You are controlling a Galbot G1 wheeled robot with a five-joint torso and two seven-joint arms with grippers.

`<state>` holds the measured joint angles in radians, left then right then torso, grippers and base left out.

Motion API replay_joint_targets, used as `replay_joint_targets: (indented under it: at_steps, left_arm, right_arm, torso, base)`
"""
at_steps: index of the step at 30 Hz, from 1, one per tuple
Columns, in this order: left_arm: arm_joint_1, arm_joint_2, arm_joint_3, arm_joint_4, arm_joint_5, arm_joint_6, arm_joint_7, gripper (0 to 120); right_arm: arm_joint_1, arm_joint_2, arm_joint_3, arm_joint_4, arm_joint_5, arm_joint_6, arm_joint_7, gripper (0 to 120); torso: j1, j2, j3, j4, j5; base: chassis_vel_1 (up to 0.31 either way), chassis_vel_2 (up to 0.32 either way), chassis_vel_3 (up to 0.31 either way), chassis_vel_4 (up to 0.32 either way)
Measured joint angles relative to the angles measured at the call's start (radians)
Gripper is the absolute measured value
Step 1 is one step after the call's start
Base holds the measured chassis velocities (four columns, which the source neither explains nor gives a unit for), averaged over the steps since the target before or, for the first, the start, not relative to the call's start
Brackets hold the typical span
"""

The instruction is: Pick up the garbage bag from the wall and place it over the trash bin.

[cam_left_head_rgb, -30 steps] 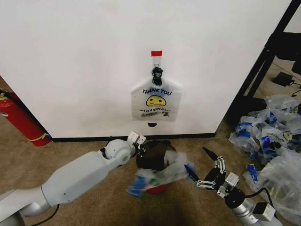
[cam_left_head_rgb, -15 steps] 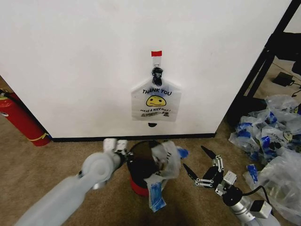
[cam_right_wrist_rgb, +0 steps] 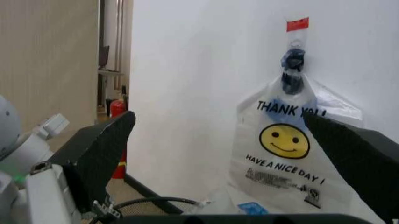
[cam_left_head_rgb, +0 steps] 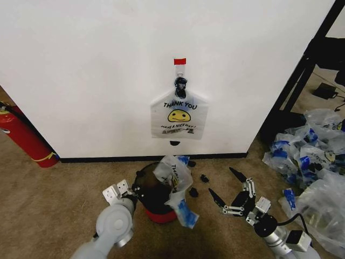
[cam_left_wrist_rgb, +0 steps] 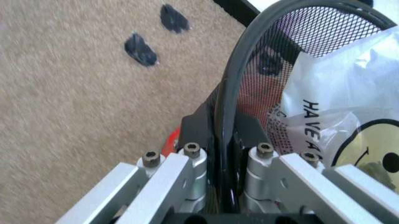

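The left gripper (cam_left_head_rgb: pixel 119 191) has pulled back and now pinches the trash bin (cam_left_head_rgb: pixel 153 195) rim, the garbage bag (cam_left_head_rgb: pixel 176 186) hangs half on, while the right gripper (cam_left_head_rgb: pixel 229 195) waits wide apart.

white bag on wall (cam_left_head_rgb: pixel 178 116): "THANK YOU" | "HAVE A NICE DAY!"

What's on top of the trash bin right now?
The garbage bag lies crumpled over the trash bin, covering its right side and trailing down outside. The left part of the mouth is open; the bin's bottom is hidden. The left gripper clamps the left rim.
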<state>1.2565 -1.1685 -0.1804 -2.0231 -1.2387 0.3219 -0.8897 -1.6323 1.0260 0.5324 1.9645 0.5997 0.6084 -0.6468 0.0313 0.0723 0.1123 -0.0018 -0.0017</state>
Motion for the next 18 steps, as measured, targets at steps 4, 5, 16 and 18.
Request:
replay_joint_targets:
  at_steps: [4,5,16,18]
  left_arm:
    - [0.035,-0.063,-0.01,-0.012,0.047,-0.002,0.018,7]
    - [0.035,-0.063,-0.01,-0.012,0.047,-0.002,0.018,7]
    - [0.143,-0.054,-0.001,-0.116,0.428,-0.048,0.193,49]
    - [0.162,-0.034,-0.003,-0.166,0.539,-0.088,0.261,57]
  right_arm:
    - [-0.022,-0.017,0.015,0.004,0.017,0.014,-0.014,100]
    - [-0.022,-0.017,0.015,0.004,0.017,0.014,-0.014,100]
    - [-0.052,-0.026,0.024,0.009,0.034,0.04,-0.049,100]
    - [-0.051,-0.028,0.025,0.009,0.039,0.041,-0.049,100]
  torso:
    - [0.0,0.0,0.0,0.0002,0.0]
    - [0.0,0.0,0.0,0.0002,0.0]
    - [0.0,0.0,0.0,0.0003,0.0]
    - [0.0,0.0,0.0,0.0003,0.0001]
  base:
    - [0.0,0.0,0.0,0.0]
    - [0.0,0.0,0.0,0.0]
    - [0.0,0.0,0.0,0.0]
    - [0.0,0.0,0.0,0.0]
